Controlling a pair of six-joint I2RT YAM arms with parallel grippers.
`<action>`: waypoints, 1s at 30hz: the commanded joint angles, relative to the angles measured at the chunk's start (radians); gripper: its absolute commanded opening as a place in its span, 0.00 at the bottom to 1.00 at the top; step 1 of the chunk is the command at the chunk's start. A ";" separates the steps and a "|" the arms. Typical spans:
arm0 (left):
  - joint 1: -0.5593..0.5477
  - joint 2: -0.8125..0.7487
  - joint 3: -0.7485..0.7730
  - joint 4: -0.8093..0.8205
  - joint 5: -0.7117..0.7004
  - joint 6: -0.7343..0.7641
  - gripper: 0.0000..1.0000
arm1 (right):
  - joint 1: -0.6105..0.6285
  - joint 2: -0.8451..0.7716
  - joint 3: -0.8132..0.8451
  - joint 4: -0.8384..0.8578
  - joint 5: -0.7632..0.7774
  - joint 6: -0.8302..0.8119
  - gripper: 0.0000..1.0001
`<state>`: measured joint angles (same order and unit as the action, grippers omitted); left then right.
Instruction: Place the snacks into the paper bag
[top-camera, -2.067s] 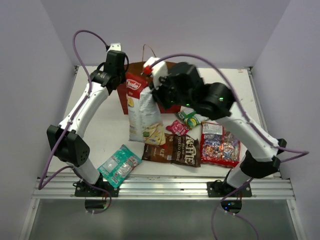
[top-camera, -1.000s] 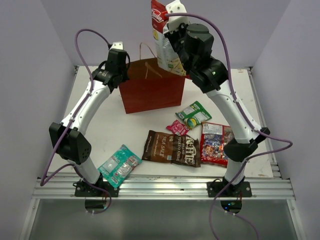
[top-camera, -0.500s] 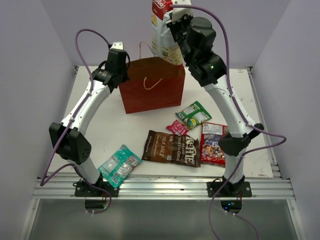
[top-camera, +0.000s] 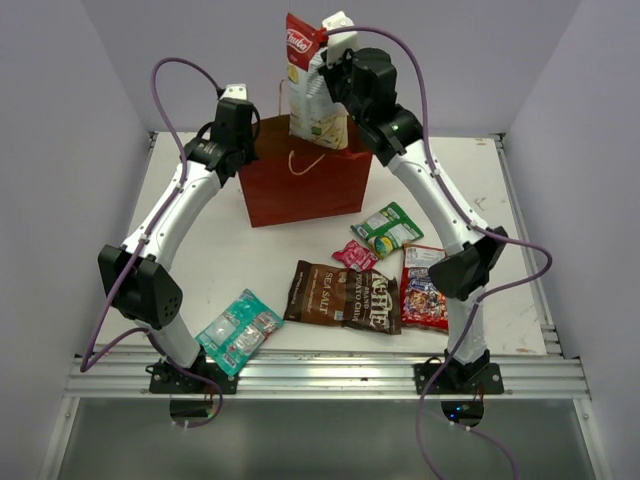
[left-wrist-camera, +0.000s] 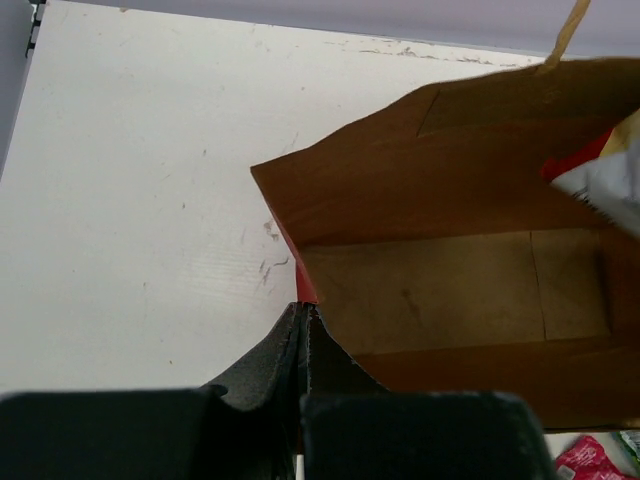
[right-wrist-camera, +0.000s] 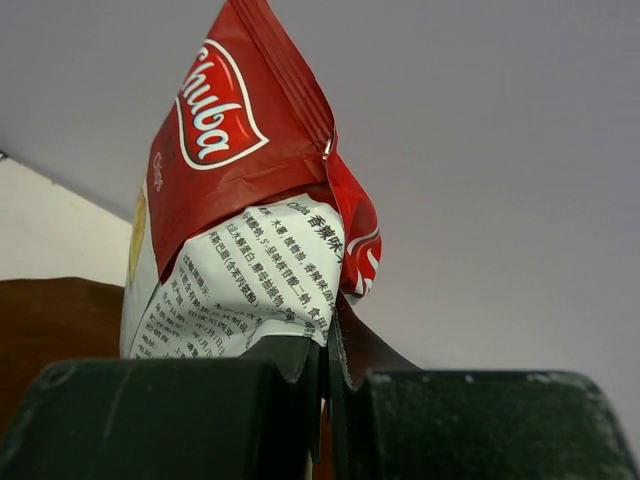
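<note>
Just under the right pincer (right-wrist-camera: 327, 345), clamped on the edge of the chip bag (top-camera: 310, 105), sits the paper bag (top-camera: 300, 190). The left pincer (left-wrist-camera: 303, 325) pinches its rim, guessing that's to hold the mouth open for the drop.

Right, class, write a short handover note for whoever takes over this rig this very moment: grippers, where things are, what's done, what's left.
Left gripper: shut on the paper bag's rim.
Right gripper: shut on the chip bag, held above the paper bag's mouth.
On the table: brown packet, red packet, green-white packet, pink packet, teal packet.
Done: none bagged; paper bag's floor is bare.
Left: drop chip bag in, then the other five.
</note>
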<state>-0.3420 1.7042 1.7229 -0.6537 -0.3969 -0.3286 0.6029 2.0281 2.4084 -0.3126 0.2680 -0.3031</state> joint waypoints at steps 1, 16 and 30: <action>0.003 -0.008 -0.023 -0.026 -0.011 0.019 0.00 | -0.005 0.003 -0.028 0.107 -0.073 0.058 0.00; 0.003 0.005 -0.029 -0.015 -0.014 0.016 0.00 | 0.014 -0.233 -0.426 0.074 -0.078 0.102 0.36; 0.003 0.037 -0.023 0.000 -0.031 0.011 0.00 | 0.090 -0.638 -0.871 -0.250 0.117 0.235 0.99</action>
<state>-0.3416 1.7245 1.7164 -0.6441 -0.4236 -0.3214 0.7048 1.4117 1.7393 -0.4141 0.3069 -0.1749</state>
